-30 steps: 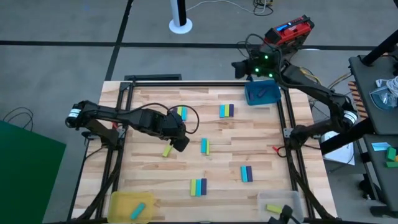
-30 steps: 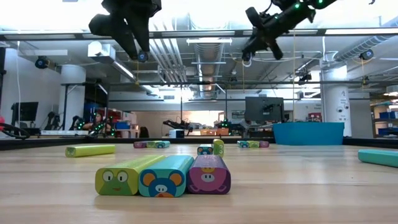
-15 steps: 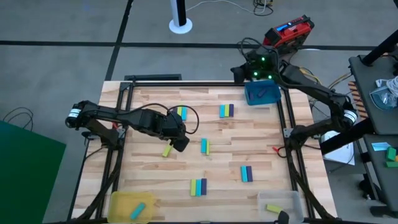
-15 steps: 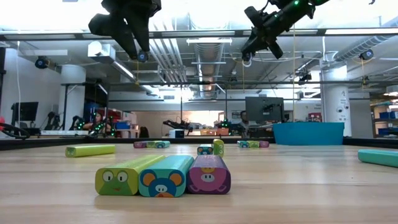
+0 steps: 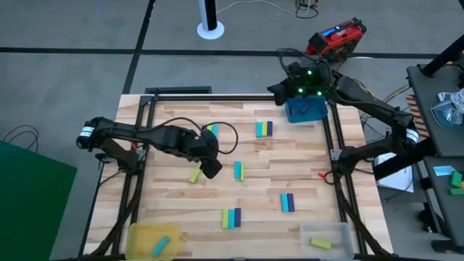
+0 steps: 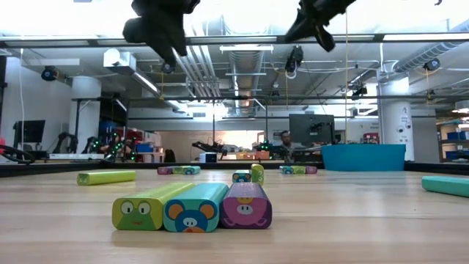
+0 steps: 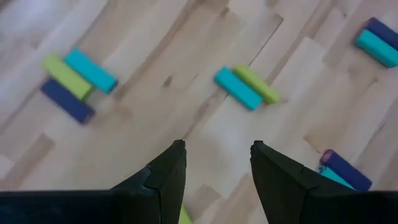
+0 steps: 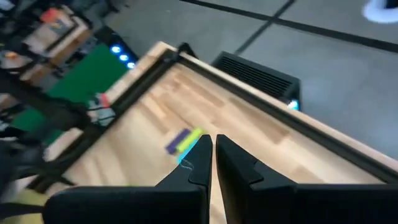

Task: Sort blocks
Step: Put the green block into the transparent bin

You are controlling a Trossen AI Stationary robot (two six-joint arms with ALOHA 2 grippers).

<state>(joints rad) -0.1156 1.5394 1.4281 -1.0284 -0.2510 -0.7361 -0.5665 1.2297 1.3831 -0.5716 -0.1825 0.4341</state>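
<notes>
From overhead, I see the left gripper above the worktop's middle-left, hiding part of a lone yellow-green block that lies slanted beside it. I count five block clusters: a trio near the front edge, a pair to its right, a pair at centre, a group toward the far edge and another half covered by the left arm's cable; these lie with long axes front to back. One cyan block rests in the yellow tray at the front-left corner, one yellow-green in the clear tray at front-right. At table level, the trio's short ends face me, and both grippers are cut off at the top. Through the left wrist, my fingers stand apart, empty, over four clusters, one clipped by the frame, another partly hidden by the gripper. Through the right wrist, the right gripper has its fingers nearly together, holding nothing, above the far edge beside the blue tray.
</notes>
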